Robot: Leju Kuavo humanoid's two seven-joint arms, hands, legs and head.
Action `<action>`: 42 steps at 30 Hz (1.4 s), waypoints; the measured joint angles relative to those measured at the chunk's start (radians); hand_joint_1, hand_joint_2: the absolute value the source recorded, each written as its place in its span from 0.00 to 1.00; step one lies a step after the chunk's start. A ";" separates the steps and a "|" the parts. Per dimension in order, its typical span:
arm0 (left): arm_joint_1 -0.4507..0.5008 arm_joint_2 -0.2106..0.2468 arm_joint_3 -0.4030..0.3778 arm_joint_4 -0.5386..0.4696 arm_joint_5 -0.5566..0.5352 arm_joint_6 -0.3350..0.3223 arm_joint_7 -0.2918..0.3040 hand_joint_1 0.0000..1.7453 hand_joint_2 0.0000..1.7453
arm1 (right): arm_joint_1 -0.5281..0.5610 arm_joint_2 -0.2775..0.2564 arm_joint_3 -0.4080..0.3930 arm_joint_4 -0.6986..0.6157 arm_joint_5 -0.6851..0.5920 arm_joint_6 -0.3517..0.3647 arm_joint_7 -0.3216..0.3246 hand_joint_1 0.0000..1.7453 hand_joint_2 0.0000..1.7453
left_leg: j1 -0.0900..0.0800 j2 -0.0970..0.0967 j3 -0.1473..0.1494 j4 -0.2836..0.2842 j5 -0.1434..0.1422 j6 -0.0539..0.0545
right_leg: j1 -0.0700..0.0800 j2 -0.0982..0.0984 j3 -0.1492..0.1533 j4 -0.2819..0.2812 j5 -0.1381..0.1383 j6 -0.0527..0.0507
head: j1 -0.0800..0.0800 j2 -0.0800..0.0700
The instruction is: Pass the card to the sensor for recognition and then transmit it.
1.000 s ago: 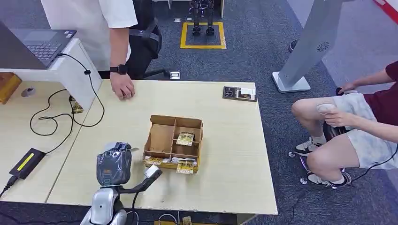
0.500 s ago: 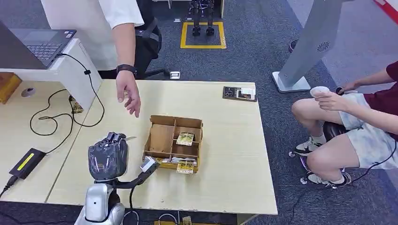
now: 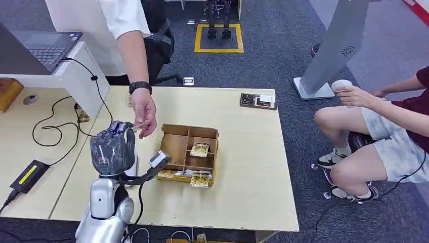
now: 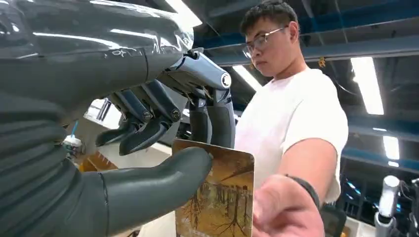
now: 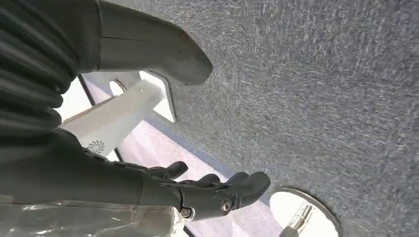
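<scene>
My left hand [image 3: 112, 147] is raised over the table's left part and pinches a card [image 4: 217, 197] with a brown tree picture between thumb and fingers [image 4: 148, 133]. A standing person's hand [image 3: 143, 114] reaches down to the card's far edge, and its fingers [image 4: 281, 210] touch the card. A black flat device [image 3: 29, 175] with a yellow strip lies on the left desk. My right hand [image 5: 197, 192] hangs over grey carpet with its fingers spread and nothing in it.
A cardboard divider box [image 3: 174, 151] with several more cards sits mid-table beside my left hand. A small black holder [image 3: 258, 100] lies at the far right edge. A laptop [image 3: 48, 45] and cables are at the left. A seated person [image 3: 384, 131] holds a white hand controller at the right.
My left hand rose and moved away from me with the card. The standing person's hand left the table's far edge and came up to the card. The seated person lifted a white hand controller.
</scene>
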 joint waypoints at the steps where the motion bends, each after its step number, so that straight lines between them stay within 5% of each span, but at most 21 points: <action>1: -0.016 0.000 0.000 0.013 0.004 0.000 0.005 1.00 1.00 | -0.004 -0.003 0.004 0.006 0.000 -0.002 0.002 0.00 1.00 | 0.000 0.000 0.000 0.000 0.000 0.000 | 0.000 0.000 0.000 0.000 0.000 0.000 | 0.000 0.000; 21: -0.127 -0.007 -0.005 0.118 0.037 0.000 0.029 1.00 1.00 | -0.027 -0.023 0.041 0.074 0.000 -0.016 0.018 0.00 1.00 | 0.000 0.000 -0.001 0.000 0.000 0.000 | 0.000 0.001 -0.002 0.000 0.000 0.000 | 0.000 0.000; 22: -0.127 -0.008 -0.005 0.118 0.043 0.000 0.025 0.84 1.00 | -0.027 -0.023 0.042 0.075 0.000 -0.016 0.018 0.00 1.00 | 0.000 0.000 -0.001 0.000 0.000 0.000 | 0.000 0.001 -0.002 0.000 0.000 0.000 | 0.000 0.000; 23: -0.127 -0.009 -0.005 0.118 0.053 0.000 0.020 0.00 1.00 | -0.027 -0.023 0.042 0.076 0.000 -0.017 0.018 0.00 1.00 | 0.000 0.000 -0.001 0.000 0.000 0.000 | 0.000 0.001 -0.002 0.000 0.000 0.000 | 0.000 0.000; 42: -0.064 -0.012 -0.005 0.086 0.191 0.001 -0.084 0.00 1.00 | -0.017 -0.026 0.011 0.073 0.000 -0.029 -0.004 0.00 1.00 | 0.000 0.000 -0.002 0.000 0.000 0.000 | 0.000 0.000 -0.002 0.000 0.000 0.000 | 0.000 0.000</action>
